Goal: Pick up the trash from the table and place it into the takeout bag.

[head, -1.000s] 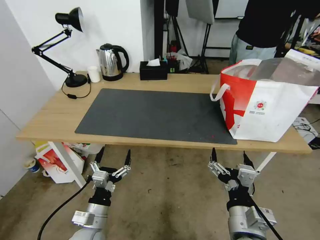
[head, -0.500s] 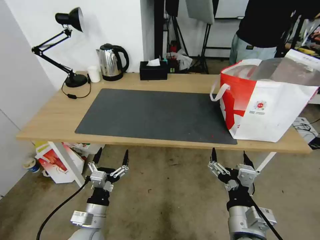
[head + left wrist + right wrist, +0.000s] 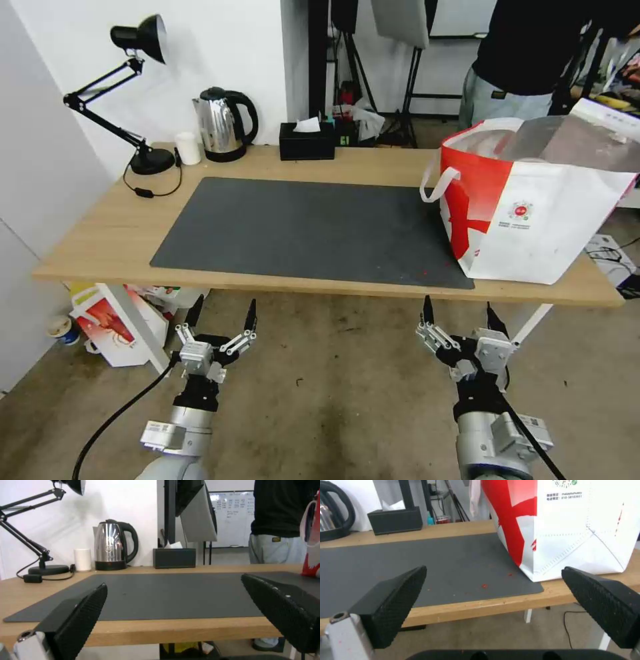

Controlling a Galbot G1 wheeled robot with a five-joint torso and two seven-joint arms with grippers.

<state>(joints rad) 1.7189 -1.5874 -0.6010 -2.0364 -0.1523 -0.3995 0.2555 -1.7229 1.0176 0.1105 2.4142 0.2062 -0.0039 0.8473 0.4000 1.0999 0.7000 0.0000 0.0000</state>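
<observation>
Silver foil lines the takeout bag (image 3: 533, 207), whose mouth gapes upward, but the head view does not look deep enough to show what lies inside, and its far right corner is cut off by the picture edge. In the right wrist view the takeout bag (image 3: 573, 525) shows its lower side and base corner, its top out of the picture. It stands upright at the right end of the tabletop (image 3: 100, 233), its long side running toward the right, its near corner resting on the edge of the dark grey mat (image 3: 313, 230), one white loop handle (image 3: 437, 187) hanging over the red panel toward the mat. A few small red specks (image 3: 484, 585) lie on the mat just beside the bag's base.

Along the far edge stand a black desk lamp (image 3: 133, 93), a small white cup (image 3: 188, 147), a steel kettle (image 3: 223, 125) and a black tissue box (image 3: 307, 141).

Both arms hang low in front of the tabletop's near edge, above the floor, wrists pointing forward. The left gripper (image 3: 221, 317) is spread wide and holds nothing; the right gripper (image 3: 459, 313) is likewise spread wide and holds nothing.
</observation>
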